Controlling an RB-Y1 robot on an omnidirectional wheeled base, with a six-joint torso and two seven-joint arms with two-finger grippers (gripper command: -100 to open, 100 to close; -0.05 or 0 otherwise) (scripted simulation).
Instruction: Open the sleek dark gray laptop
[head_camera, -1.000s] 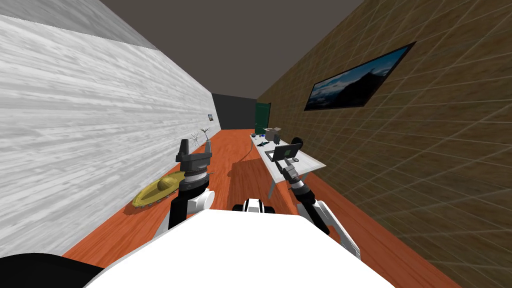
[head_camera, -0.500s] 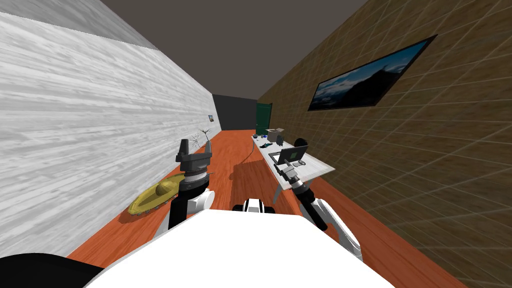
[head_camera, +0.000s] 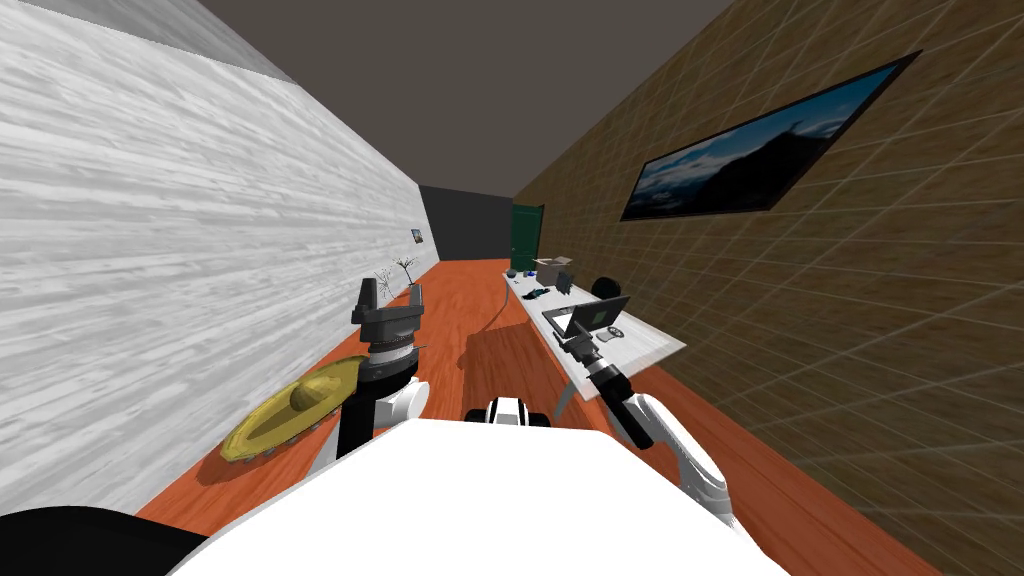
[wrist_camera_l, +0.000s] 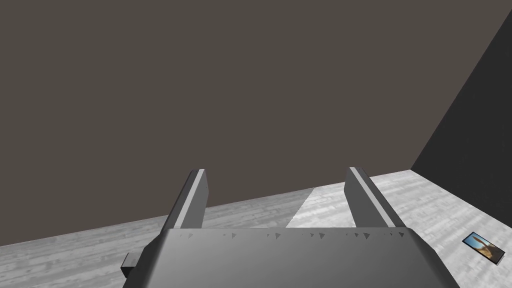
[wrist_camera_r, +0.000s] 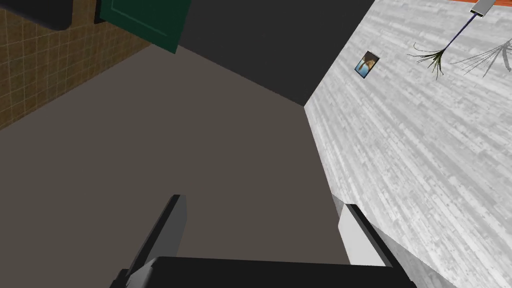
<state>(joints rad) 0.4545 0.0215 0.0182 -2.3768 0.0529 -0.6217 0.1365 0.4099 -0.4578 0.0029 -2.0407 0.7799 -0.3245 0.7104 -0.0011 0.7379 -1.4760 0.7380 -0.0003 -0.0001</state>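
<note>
You find the dark grey laptop on the white desk along the brown tiled wall. Its lid stands up with a small green patch on the back, and any writing there is too small to read. Your right gripper is just beside the laptop at the desk's near side, its fingers apart and holding nothing. The left gripper is raised well apart from the desk, also with fingers apart.
</note>
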